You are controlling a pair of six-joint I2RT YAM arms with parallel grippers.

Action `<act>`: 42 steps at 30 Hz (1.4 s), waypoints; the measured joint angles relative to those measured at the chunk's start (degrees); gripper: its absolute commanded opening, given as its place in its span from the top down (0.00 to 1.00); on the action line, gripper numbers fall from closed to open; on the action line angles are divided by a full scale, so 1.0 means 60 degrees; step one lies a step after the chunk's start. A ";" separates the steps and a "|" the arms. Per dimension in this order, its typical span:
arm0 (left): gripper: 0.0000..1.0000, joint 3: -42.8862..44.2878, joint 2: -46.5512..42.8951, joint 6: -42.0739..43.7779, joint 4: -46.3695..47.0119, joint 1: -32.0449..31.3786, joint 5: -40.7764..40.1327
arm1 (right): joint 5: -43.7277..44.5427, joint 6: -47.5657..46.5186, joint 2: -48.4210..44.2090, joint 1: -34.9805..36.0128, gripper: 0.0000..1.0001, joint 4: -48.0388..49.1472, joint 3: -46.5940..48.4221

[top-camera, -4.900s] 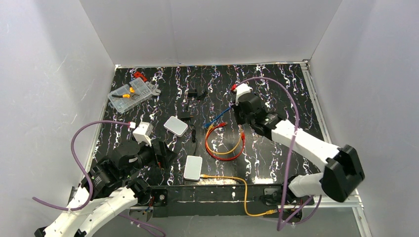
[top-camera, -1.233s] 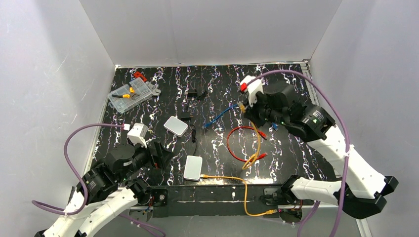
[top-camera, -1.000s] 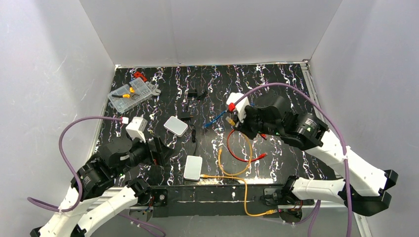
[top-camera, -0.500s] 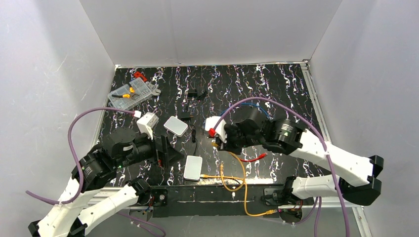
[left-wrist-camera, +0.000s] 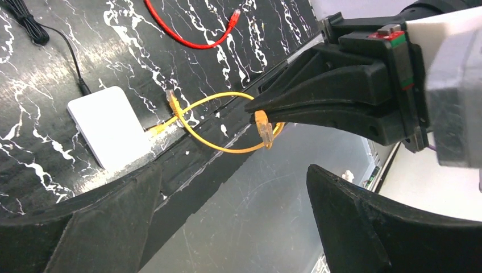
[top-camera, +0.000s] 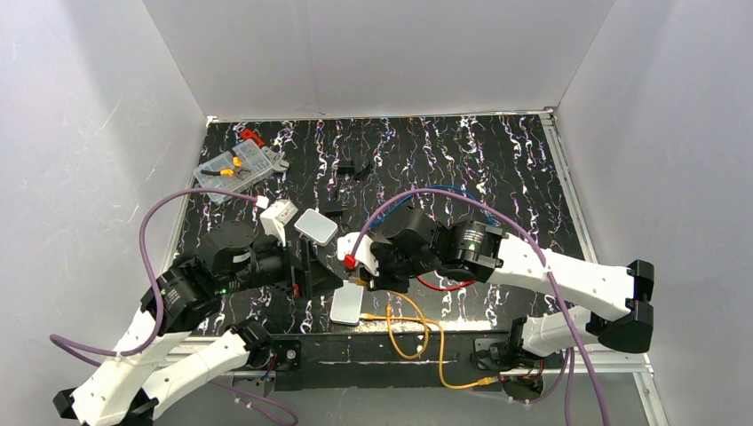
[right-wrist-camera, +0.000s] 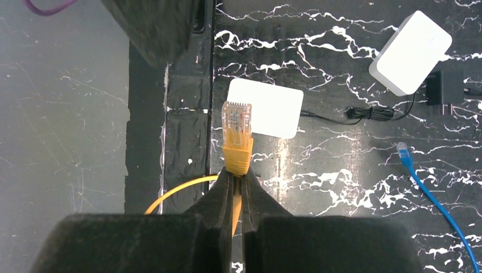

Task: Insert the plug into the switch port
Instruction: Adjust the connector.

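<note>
While the right gripper pinches the yellow cable just behind its clear plug, the step in hand looks like a handover to the left gripper above the switch, the flat pale box lying at the tabletop's near edge, a little left of centre. The plug hangs high over that box, not touching it. The left gripper stands spread wide beside it, holding nothing. No port shows from these views. Next, I judge, the left gripper must move in and take the plug from the right one.
</note>
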 measured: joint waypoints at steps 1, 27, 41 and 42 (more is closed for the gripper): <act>0.01 -0.0062 0.0004 -0.0080 0.0091 0.0000 0.0044 | -0.0018 0.0000 0.0036 0.0040 0.99 0.0087 0.0000; 0.53 -0.0601 0.0492 -0.0962 0.1020 0.0000 0.0718 | 0.0069 -0.0036 0.0062 0.0357 0.99 0.1049 -0.0044; 0.83 -0.0667 0.0521 -0.1067 0.1290 0.0000 0.0863 | 0.0321 -0.0029 0.0062 0.0375 0.99 0.1260 -0.0237; 0.87 -0.0667 0.0525 -0.1089 0.1304 0.0000 0.0863 | 0.0353 -0.0029 0.0066 0.0379 0.99 0.1275 -0.0255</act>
